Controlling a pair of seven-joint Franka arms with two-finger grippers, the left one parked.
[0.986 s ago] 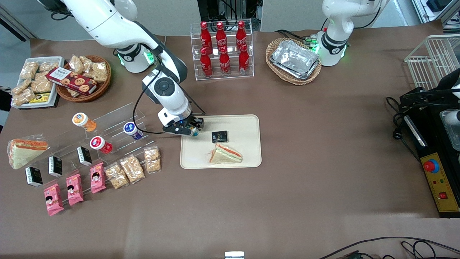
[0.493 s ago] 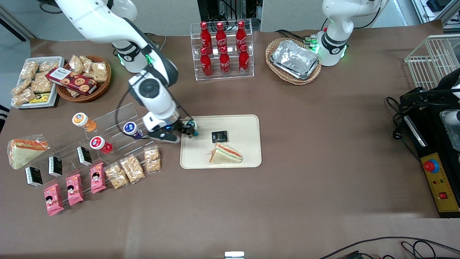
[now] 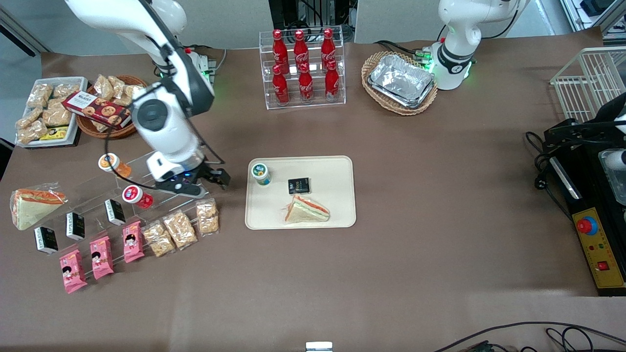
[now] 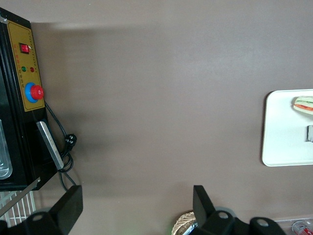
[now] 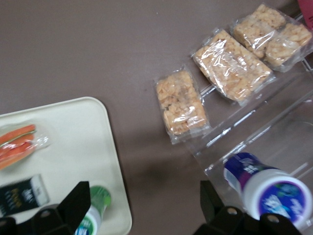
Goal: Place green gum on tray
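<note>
The green gum [image 3: 260, 173] stands upright on the cream tray [image 3: 332, 210], in the corner nearest the working arm's end, with its white lid up. Nothing holds it. My gripper [image 3: 219, 177] hangs open and empty above the table between the tray and the clear acrylic stand [image 3: 161, 161]. In the right wrist view the green gum [image 5: 93, 214] shows beside one fingertip [image 5: 77, 199], on the tray [image 5: 73, 142], and bare table lies between the fingertips of the gripper [image 5: 144, 208].
A wrapped sandwich [image 3: 306, 209] and a black packet [image 3: 299, 186] lie on the tray. A blue jar [image 5: 266, 188], an orange jar [image 3: 113, 165] and a red jar [image 3: 137, 196] rest on the stand, with cracker packs [image 3: 207, 216] in front of it. Cola bottles [image 3: 303, 68] stand farther back.
The gripper let go of the green gum on the tray, opened, and drew back toward the acrylic stand. The jar stays upright where it was set.
</note>
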